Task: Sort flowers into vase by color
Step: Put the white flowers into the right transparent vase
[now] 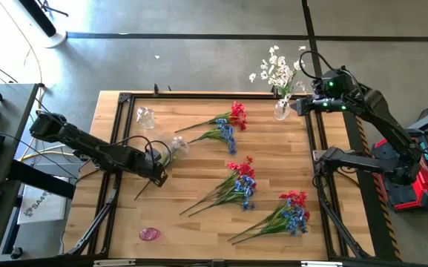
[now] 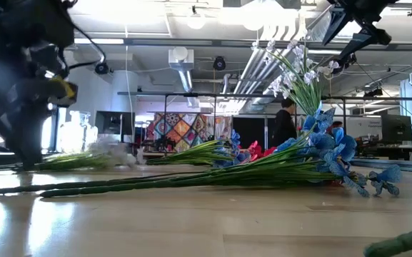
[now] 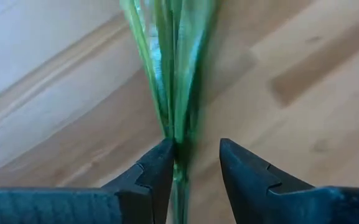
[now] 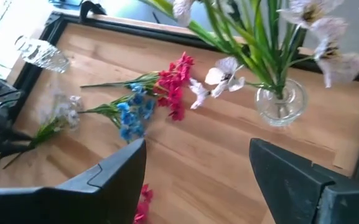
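Observation:
A white-blossomed spray (image 1: 173,146) lies on the table's left half, its green stem (image 3: 176,74) running toward the near edge. My left gripper (image 1: 160,165) is low over that stem, open, one finger on each side of the stem bundle (image 3: 195,162). My right gripper (image 1: 297,105) is open and empty (image 4: 198,168), held above the table's far right beside a clear glass vase (image 1: 282,111). That vase stands upright with white flowers (image 1: 277,70) in it. Three bunches of red and blue flowers (image 1: 228,126), (image 1: 239,184), (image 1: 291,213) lie flat on the table. My left gripper has the white spray's stem bundle (image 3: 178,134) between its open fingers, close against one finger (image 3: 157,171). I cannot tell whether that finger touches it. The other finger stands clear of the stems. The spray lies on the table.
A second clear glass vase (image 1: 145,116) is at the far left of the table. A small pink glass object (image 1: 149,234) is near the front left. A black frame (image 1: 199,95) borders the wooden table. A person (image 2: 285,121) stands in the room beyond.

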`<state>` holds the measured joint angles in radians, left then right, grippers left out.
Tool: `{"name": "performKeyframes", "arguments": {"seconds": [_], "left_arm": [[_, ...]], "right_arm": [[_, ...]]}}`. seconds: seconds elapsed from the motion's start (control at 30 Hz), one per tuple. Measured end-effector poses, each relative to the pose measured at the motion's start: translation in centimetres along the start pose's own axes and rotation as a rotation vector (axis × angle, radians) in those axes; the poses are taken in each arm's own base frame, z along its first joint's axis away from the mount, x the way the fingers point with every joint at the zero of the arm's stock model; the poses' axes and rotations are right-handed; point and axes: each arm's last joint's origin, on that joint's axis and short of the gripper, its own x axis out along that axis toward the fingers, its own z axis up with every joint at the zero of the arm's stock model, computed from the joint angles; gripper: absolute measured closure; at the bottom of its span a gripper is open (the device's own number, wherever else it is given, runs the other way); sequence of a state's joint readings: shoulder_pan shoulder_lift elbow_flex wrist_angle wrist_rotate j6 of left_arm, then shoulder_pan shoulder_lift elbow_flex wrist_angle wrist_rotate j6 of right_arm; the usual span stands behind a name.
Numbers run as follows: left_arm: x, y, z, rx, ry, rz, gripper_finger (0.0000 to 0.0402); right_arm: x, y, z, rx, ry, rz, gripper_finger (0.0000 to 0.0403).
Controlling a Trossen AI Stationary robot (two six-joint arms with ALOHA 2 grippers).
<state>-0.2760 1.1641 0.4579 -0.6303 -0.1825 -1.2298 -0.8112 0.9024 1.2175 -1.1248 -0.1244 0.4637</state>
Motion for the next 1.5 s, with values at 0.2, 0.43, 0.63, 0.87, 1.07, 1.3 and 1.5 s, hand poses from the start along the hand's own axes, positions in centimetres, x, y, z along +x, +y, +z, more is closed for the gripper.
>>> {"name": "performKeyframes", "arguments": {"seconds": [0.2, 0.43, 0.63, 0.87, 1.07, 1.3, 1.5], "left_arm": [[0.9, 0.7, -0.5, -0.016, -0.001, -0.004, 0.0357], [0.9, 0.6, -0.4, -0.046, 0.004, -0.013, 0.0396], [-2.0, -1.6, 0.4, -0.018, 0.007, -0.166, 0.0401], [-6.8, -3.8, 1.8, 0.120, -0.191, -0.362, 0.0401], [-9.8, -4.9, 3.6, 0.160, -0.490, -0.507, 0.0401], [-10.3, -6.4, 7.1, 0.172, -0.727, -0.604, 0.0401], [-9.1, -8.1, 10.0, 0.166, -0.813, -0.745, 0.0401]], "right_arm": [[0.0, 0.0, 0.0, 0.007, 0.007, 0.013, 0.0130], [0.0, 0.1, 0.0, 0.010, 0.006, 0.018, 0.0130], [-0.5, 0.8, -0.4, -0.016, 0.007, 0.112, 0.0140], [-1.9, 2.0, -1.3, -0.099, -0.024, 0.241, 0.0143], [-2.2, 3.9, -1.5, -0.166, -0.047, 0.390, 0.0143], [-0.5, 7.1, -1.5, -0.253, -0.166, 0.483, 0.0143], [1.3, 9.7, -2.8, -0.315, -0.201, 0.604, 0.0143]]}}
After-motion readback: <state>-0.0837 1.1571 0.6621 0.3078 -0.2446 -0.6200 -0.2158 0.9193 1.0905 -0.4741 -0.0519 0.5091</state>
